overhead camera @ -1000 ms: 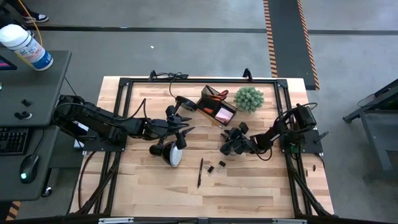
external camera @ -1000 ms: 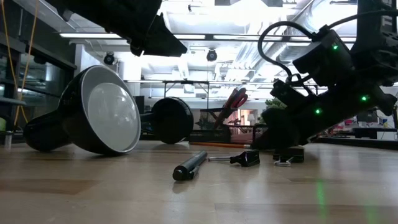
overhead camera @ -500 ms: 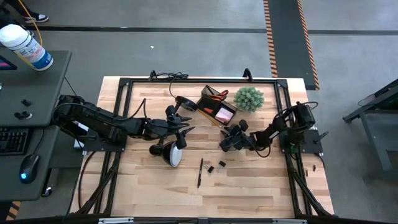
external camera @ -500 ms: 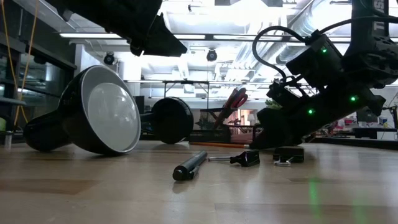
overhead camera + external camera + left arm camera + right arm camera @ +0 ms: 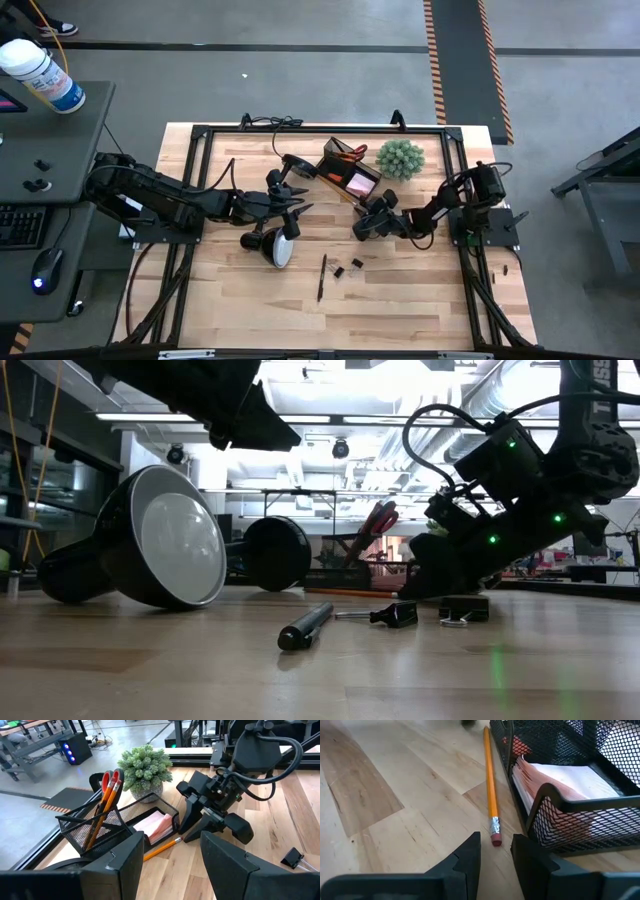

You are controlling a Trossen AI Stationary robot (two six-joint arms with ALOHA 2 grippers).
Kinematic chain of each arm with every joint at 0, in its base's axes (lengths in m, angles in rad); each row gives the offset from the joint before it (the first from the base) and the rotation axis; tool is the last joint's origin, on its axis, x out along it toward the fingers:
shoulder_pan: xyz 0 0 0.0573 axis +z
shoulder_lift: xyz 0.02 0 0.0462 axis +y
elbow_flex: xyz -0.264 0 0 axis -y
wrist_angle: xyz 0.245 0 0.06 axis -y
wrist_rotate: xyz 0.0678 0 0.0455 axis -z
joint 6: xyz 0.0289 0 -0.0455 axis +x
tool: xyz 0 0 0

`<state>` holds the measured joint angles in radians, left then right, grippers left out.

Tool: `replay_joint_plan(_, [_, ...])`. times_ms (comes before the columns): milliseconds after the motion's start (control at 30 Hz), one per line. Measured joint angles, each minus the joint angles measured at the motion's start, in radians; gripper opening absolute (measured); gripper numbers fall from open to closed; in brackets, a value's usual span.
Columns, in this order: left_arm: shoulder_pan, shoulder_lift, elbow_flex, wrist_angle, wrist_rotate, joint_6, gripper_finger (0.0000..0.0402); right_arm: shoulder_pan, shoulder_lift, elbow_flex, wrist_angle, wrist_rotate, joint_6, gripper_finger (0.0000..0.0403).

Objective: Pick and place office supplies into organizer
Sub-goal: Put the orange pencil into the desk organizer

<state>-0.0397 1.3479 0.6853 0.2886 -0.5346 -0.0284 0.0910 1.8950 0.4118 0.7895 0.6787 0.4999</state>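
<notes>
Yellow pencil lies on the worktop just ahead of the right pincer, whose fingers stand apart, eraser nearest, beside the mesh organizer. Closing off-centre could roll it against the mesh. Left pincer waits, parted.
</notes>
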Motion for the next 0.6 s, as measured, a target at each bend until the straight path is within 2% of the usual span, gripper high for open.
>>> replay_joint_plan(300, [0.0, 0.0, 0.0, 0.001, 0.003, -0.002, 0.0184, -0.006, 0.001, 0.032, -0.014, -0.004, -0.055, 0.0103])
replay_joint_plan(600, [0.0, 0.0, 0.0, 0.001, 0.003, -0.003, 0.0184, -0.056, -0.001, 0.052, -0.048, -0.084, -0.054, 0.0103])
